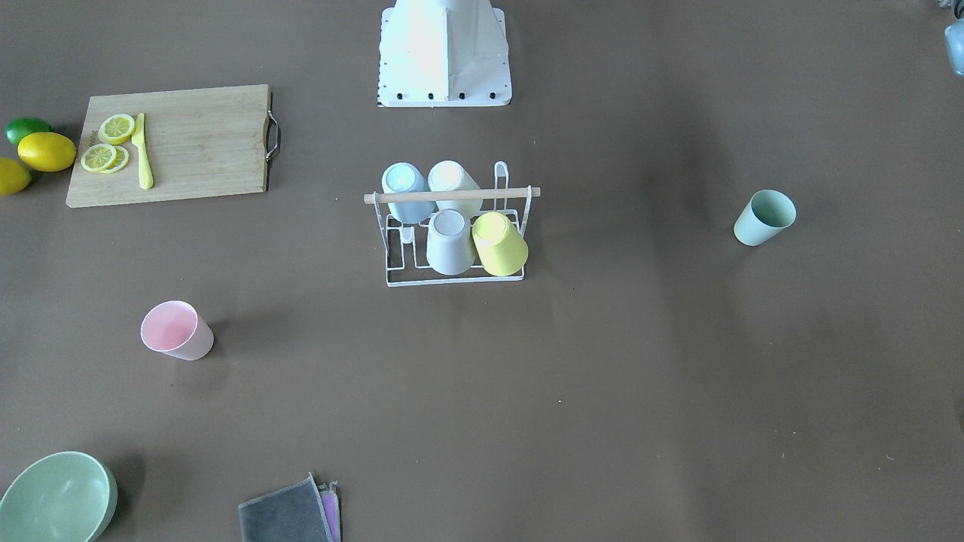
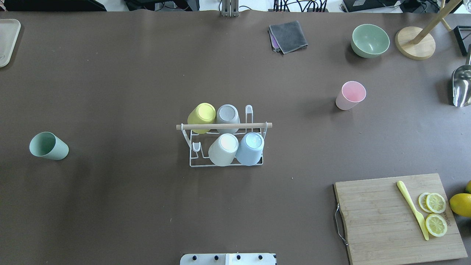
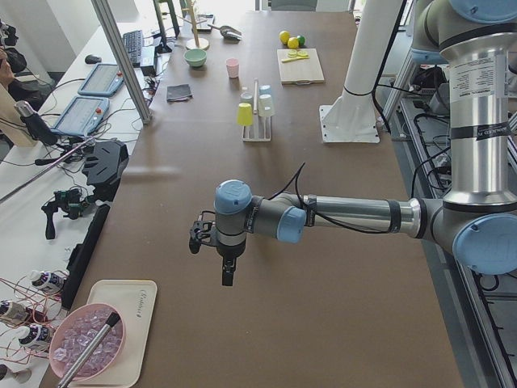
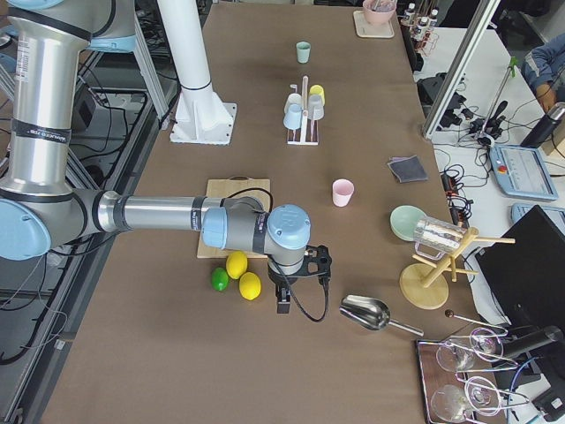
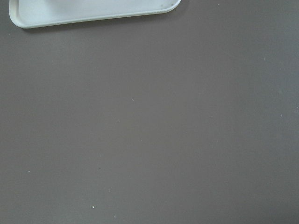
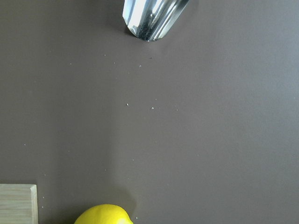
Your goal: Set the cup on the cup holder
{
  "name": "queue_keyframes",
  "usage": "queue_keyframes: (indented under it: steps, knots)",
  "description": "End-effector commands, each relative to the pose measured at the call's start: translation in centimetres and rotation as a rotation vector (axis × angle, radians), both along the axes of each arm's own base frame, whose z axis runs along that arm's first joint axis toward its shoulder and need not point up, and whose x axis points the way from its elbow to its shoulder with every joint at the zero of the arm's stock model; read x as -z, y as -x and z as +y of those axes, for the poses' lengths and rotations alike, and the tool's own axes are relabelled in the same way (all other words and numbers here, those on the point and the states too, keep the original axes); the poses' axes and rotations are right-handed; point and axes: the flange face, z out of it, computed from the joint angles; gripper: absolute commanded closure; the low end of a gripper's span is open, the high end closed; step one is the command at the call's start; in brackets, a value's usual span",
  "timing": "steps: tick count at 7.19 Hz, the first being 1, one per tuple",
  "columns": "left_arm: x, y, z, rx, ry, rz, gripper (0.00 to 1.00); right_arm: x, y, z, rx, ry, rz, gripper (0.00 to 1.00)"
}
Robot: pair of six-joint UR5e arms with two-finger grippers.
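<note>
The white wire cup holder (image 2: 226,162) with a wooden rod handle stands mid-table; it also shows in the front-facing view (image 1: 452,277). Upside-down yellow (image 2: 201,117), grey (image 2: 228,115), white (image 2: 223,149) and blue (image 2: 250,148) cups sit on it. A pink cup (image 2: 350,95) stands upright to its right, a green cup (image 2: 48,146) far to its left. My left gripper (image 3: 228,279) hangs over the table's left end, my right gripper (image 4: 282,305) over the right end near the lemons. Both show only in side views, so I cannot tell whether they are open or shut.
A cutting board (image 2: 379,217) with lemon slices and a yellow knife lies front right, with lemons (image 4: 244,276) beside it. A metal scoop (image 6: 154,16), a green bowl (image 2: 369,40), a grey cloth (image 2: 289,36) and a white tray (image 5: 93,11) lie round the edges.
</note>
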Motion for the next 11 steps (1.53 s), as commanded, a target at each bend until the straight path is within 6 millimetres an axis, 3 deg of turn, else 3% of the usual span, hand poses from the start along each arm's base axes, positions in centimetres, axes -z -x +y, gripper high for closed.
queue_keyframes:
  steps: [1,11]
  knots:
    - [0.29,-0.03,-0.24,0.000,-0.006,0.001,0.02,-0.12,0.00,0.03,0.001,0.002,0.000,0.00]
    - [0.15,0.00,0.06,-0.001,0.000,0.009,0.02,0.01,-0.19,-0.15,0.001,-0.004,0.026,0.00]
